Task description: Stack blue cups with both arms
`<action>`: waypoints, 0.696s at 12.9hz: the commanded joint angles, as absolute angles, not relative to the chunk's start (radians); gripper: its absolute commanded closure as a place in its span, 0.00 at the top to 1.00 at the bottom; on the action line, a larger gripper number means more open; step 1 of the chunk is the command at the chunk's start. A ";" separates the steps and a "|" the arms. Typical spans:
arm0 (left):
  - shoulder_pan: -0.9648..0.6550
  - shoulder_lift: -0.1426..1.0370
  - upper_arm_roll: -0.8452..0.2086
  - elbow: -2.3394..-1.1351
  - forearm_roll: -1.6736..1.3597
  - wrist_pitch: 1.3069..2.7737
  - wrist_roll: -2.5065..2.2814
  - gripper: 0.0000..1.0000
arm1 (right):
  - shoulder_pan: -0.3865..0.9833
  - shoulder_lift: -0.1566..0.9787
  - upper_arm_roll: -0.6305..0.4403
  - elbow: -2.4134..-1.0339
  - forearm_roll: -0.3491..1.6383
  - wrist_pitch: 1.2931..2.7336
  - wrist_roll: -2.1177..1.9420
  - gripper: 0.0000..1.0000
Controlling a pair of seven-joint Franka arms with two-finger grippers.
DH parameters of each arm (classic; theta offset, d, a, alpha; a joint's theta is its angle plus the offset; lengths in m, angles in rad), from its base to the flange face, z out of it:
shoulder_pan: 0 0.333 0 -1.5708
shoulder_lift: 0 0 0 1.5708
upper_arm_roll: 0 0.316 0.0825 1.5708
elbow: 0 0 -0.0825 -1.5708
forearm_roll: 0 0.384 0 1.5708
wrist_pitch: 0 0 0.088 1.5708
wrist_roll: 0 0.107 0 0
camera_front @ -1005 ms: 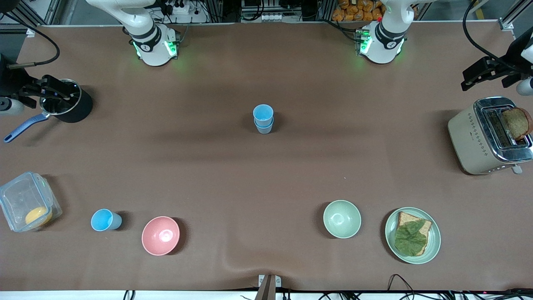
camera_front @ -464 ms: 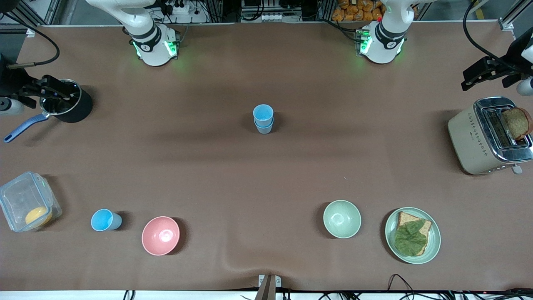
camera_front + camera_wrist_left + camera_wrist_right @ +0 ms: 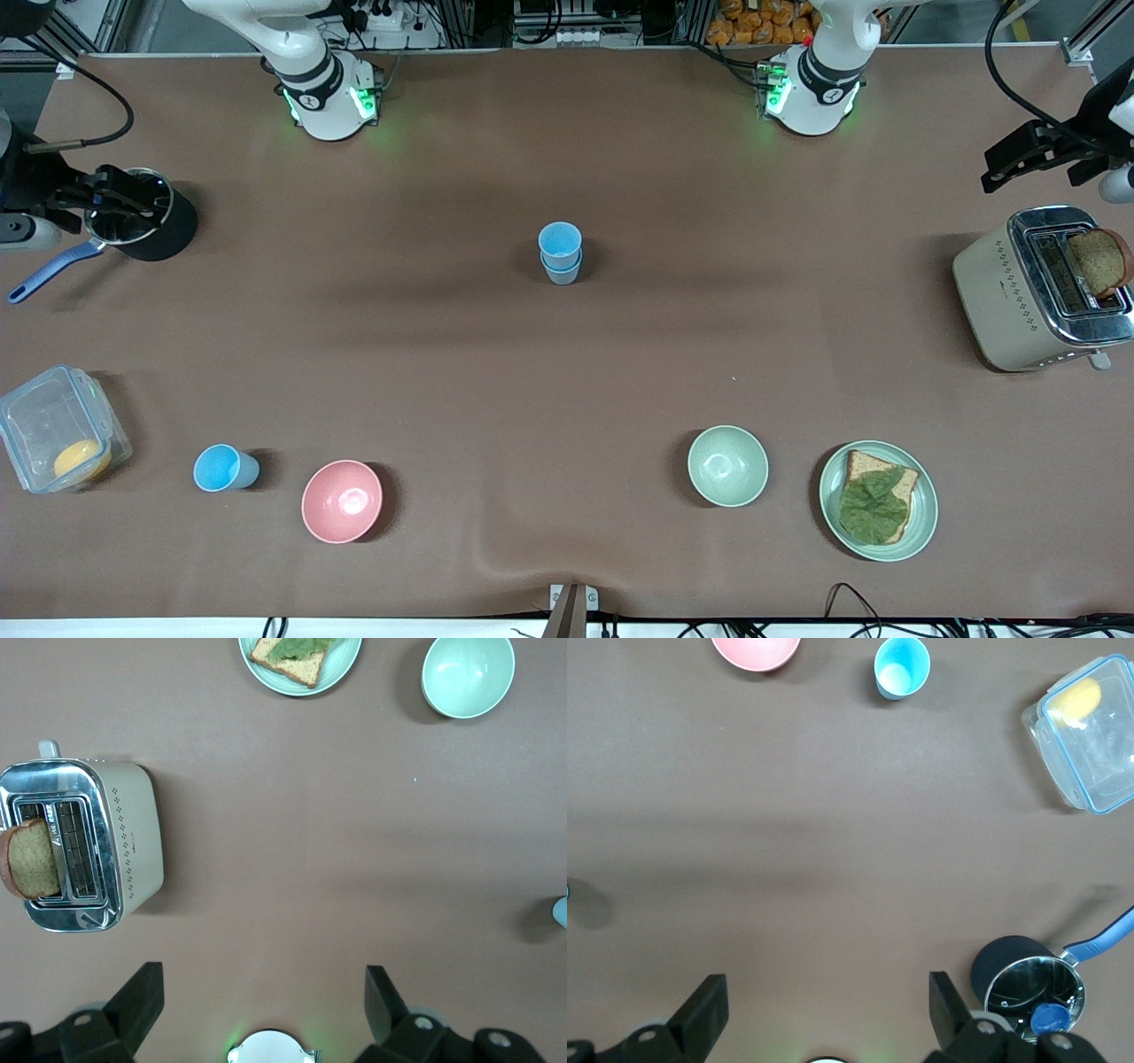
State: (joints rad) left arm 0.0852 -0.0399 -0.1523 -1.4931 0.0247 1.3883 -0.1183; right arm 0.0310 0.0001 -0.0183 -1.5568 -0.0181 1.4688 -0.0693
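On the bench [image 3: 567, 381], as I read it:
Stack [image 3: 560, 252]: two cups nested, mid-bench.
Loose cup [image 3: 219, 468]: upright, beside pink bowl [image 3: 342, 501], toward my right arm's end.
Right pincer [image 3: 824, 1010]: jaws apart, over saucepan [image 3: 133, 221]; nearer arm.
Left pincer [image 3: 261, 1005]: apart, empty, waiting.

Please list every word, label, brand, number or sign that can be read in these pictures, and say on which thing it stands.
No text can be read in these pictures.
Toaster: a small mark between the slots, too small to read.
Arm bases: a small round mark on each, too blurred to read.
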 commanded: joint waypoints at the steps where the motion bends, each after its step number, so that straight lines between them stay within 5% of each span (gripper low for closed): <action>1: 0.091 -0.044 -0.155 -1.483 0.037 1.365 -0.094 1.00 | 0.038 -0.003 -0.018 -1.560 -0.037 1.477 -0.063 1.00; 9: 0.092 -0.044 -0.155 -1.483 0.026 1.362 -0.095 1.00 | 0.035 -0.003 -0.020 -1.555 -0.037 1.477 -0.063 1.00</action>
